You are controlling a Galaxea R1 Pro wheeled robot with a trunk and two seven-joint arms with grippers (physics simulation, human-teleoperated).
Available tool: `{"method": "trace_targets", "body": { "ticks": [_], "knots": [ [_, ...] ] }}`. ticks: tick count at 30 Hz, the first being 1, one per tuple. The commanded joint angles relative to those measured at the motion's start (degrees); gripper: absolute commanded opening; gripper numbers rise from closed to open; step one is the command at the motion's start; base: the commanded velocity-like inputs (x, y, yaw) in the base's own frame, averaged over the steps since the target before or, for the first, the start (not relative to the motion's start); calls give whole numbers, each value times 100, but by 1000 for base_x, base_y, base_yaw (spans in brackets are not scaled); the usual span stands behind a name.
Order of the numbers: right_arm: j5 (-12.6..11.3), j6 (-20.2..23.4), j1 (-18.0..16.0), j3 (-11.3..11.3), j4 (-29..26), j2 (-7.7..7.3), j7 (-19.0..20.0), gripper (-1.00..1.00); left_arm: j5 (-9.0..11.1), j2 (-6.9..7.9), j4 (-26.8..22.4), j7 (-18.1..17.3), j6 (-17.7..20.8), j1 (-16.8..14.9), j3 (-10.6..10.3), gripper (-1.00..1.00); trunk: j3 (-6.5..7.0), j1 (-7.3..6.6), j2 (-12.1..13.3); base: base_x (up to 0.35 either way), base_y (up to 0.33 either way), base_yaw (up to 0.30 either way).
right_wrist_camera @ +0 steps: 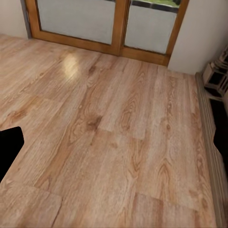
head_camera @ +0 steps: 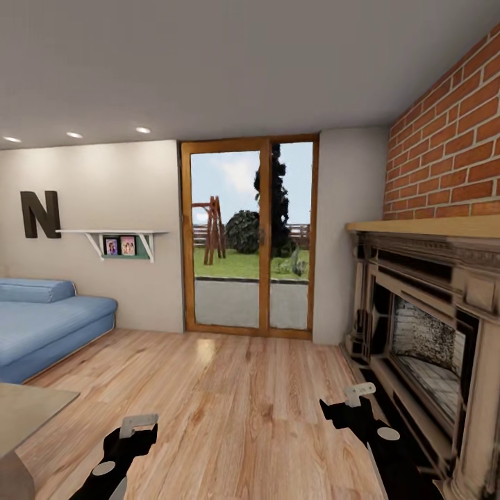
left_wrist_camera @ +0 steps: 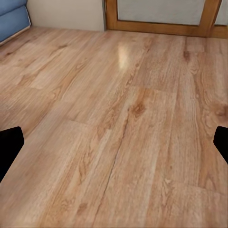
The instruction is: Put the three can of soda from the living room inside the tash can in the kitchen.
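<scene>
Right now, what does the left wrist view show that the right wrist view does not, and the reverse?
Left wrist view: a corner of the blue sofa by the wall. Right wrist view: the fireplace base and the dark strip along it. Both share the wooden floor, the wood-framed glass door, and wide-open tool fingers at the edges, holding nothing.

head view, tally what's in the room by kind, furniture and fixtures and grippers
sofa: 1
glass door: 1
fireplace: 1
wall shelf: 1
framed photos: 2
letter N: 1
ceiling lights: 3
grippers: 2, left, right
Total: 12
</scene>
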Motion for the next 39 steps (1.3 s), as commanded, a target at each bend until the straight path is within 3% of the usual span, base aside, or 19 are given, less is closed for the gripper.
{"method": "trace_targets", "body": {
  "ticks": [1,14,39],
  "knots": [
    [0,1,-1,0,0,0,0,100,0,0,0,-1,0,0,0,100,9,-23,41,0,0,0],
    [8,-3,0,0,4,0,0,100,0,0,0,-3,0,-1,0,100,142,-308,563,0,0,0],
    [9,3,0,0,22,0,-8,100,7,0,0,-6,0,-1,0,100,580,-857,1565,0,0,0]
  ]
}}
